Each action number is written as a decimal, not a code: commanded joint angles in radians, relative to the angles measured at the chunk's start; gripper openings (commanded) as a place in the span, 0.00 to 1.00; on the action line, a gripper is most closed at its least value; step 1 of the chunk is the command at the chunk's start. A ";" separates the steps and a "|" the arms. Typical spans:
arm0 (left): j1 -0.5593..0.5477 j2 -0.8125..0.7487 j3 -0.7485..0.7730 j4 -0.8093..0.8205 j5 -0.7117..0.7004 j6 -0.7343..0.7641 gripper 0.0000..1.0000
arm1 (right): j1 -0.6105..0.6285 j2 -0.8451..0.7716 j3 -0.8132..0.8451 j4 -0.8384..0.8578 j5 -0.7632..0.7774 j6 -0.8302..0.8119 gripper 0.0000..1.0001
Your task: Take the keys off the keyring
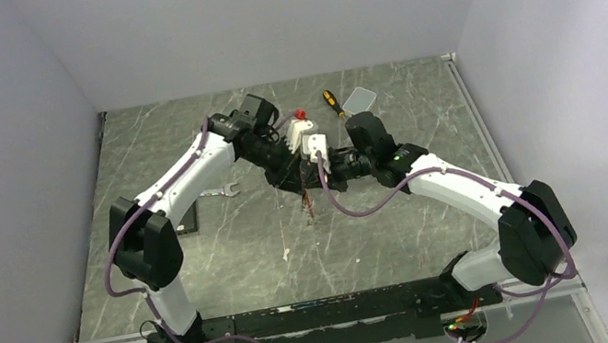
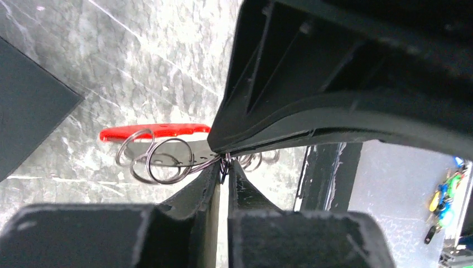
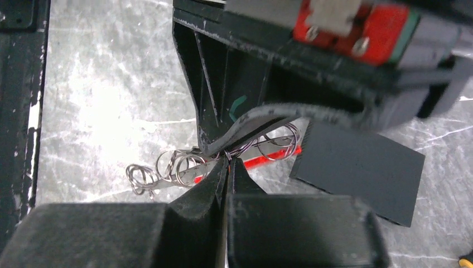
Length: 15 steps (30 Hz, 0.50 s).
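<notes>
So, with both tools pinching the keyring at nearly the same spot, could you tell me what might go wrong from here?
The left tool and right tool grip the keyring only at their very tips, on thin wire; it may slip out when pulled.
The tips almost touch, so a twist could jam one tool against the other.
The loose rings beside the red tag overlap and might snag.

Left arm (image 1: pixel 188 168) and right arm (image 1: pixel 461 182) make two; one each of keyring (image 2: pixel 159 133), screwdriver (image 1: pixel 331 103), wrench (image 1: pixel 221 191), pale box (image 1: pixel 360 101), black mat (image 3: pixel 362 173).
</notes>
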<state>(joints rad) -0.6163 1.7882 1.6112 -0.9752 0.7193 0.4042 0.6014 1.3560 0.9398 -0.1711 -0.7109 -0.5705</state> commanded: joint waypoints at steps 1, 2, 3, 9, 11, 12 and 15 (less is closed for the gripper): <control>0.089 -0.067 -0.021 0.096 0.108 -0.089 0.14 | -0.024 -0.021 -0.015 0.118 -0.026 0.085 0.00; 0.095 -0.079 -0.037 0.114 0.118 -0.096 0.17 | -0.029 -0.021 -0.017 0.140 -0.030 0.101 0.00; 0.100 -0.092 -0.054 0.134 0.129 -0.106 0.22 | -0.035 -0.019 -0.019 0.160 -0.037 0.117 0.00; 0.165 -0.134 -0.121 0.225 0.207 -0.163 0.35 | -0.059 0.003 -0.027 0.284 -0.080 0.210 0.00; 0.180 -0.149 -0.149 0.255 0.231 -0.167 0.36 | -0.064 0.010 -0.030 0.315 -0.085 0.229 0.00; 0.181 -0.155 -0.165 0.270 0.239 -0.165 0.37 | -0.066 0.013 -0.031 0.326 -0.086 0.239 0.00; 0.181 -0.161 -0.204 0.317 0.271 -0.165 0.40 | -0.075 0.021 -0.034 0.356 -0.103 0.267 0.00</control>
<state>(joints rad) -0.4328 1.6684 1.4418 -0.7475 0.9001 0.2821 0.5365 1.3701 0.9112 0.0597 -0.7589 -0.3706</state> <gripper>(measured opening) 0.387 0.015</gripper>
